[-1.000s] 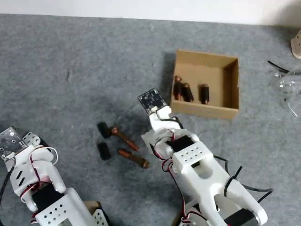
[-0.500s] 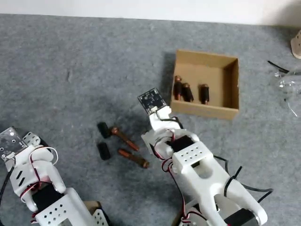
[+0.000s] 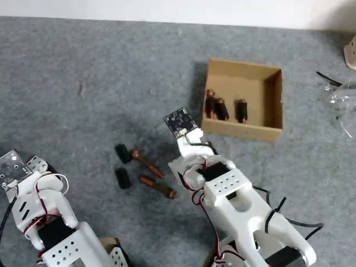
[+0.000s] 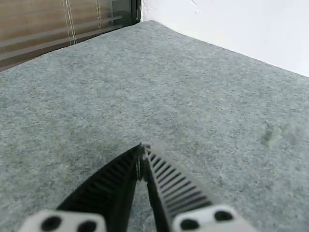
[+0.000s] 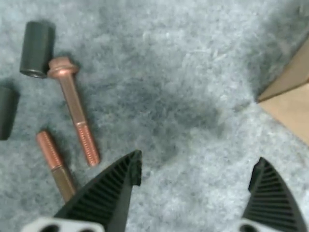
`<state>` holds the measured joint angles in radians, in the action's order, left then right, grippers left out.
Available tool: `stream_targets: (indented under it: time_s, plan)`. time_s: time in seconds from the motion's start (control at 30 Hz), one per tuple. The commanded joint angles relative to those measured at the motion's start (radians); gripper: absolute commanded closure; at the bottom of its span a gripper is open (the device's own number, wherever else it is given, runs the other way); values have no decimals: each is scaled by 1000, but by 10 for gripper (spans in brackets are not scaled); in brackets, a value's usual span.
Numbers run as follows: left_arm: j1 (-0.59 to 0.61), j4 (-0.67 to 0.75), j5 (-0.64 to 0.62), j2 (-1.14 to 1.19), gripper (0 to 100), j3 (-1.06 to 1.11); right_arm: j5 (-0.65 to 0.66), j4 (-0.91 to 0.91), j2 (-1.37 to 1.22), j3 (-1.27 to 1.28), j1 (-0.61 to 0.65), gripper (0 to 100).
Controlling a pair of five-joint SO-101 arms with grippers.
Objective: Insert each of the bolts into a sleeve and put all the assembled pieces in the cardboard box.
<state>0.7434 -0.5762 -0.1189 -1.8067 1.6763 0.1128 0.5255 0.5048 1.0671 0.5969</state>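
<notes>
I am keeping my left gripper (image 4: 144, 150) parked with its jaws pressed together on nothing, well apart from all the parts, which are lying far off to its right on the table (image 3: 83, 67). Out ahead of my right gripper (image 5: 198, 164), on its left side, one sleeve (image 5: 36, 48) is lying with its end touching the head of the flanged bolt (image 5: 75, 111), the other sleeve (image 3: 122, 178) is sitting just beside them, and the second bolt (image 5: 52, 162) is lying close to one fingertip. That right gripper is hanging spread wide and empty above bare table, with the flanged bolt outside its jaws and not between them. Beyond it on its right, the cardboard box (image 3: 272, 94) is holding three assembled pieces (image 3: 221, 109), so I am judging two pairs as still waiting. What is worrying me: if I am lowering from here, the jaws are closing on nothing, or one fingertip is clipping the second bolt and rolling it away. The two bolts are lying near each other, so a sloppy approach risks dragging both, and nudging the flanged bolt could also push the sleeve at its head. Set against a second ago, the right arm is easing very slightly back from the box. The left arm, bolts and sleeves are sitting just where they were.
</notes>
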Motion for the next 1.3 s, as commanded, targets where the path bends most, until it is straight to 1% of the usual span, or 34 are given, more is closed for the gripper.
stream_targets:
  time_s: [0.0, 0.23, 0.33, 0.4, 0.47, 0.57, 0.67, 0.73, 0.87, 0.93, 1.1, 1.27]
  plan:
    - [-19, 0, -3, -15, 989, 19, 12, -21, 4, -4, -18, 677]
    - [-50, -2, -3, -15, 989, 19, 12, -18, 4, -8, -10, 677]
    - [-51, -2, -3, -15, 989, 19, 14, -4, -18, -21, 56, 677]
    - [-48, 2, -3, -15, 989, 19, 14, 54, -62, -124, 119, 677]
    - [-50, 3, -3, -15, 989, 19, 11, 162, -140, -265, 162, 677]
    - [-47, 2, -3, -15, 989, 19, 8, 308, -274, -519, 196, 677]
    - [-47, 0, -2, -15, 989, 19, 6, 377, -392, -723, 236, 677]
    - [-47, 0, -2, -15, 989, 19, -9, 390, -463, -829, 275, 677]
    - [-47, 3, -2, -15, 989, 19, -107, 390, -598, -963, 343, 677]
    - [-47, 5, -2, -15, 989, 19, -117, 390, -668, -1007, 363, 677]
    - [-51, 5, -2, -15, 989, 19, -118, 392, -803, -1104, 358, 677]
    - [-51, 5, -2, -15, 989, 19, -118, 390, -901, -1147, 311, 677]
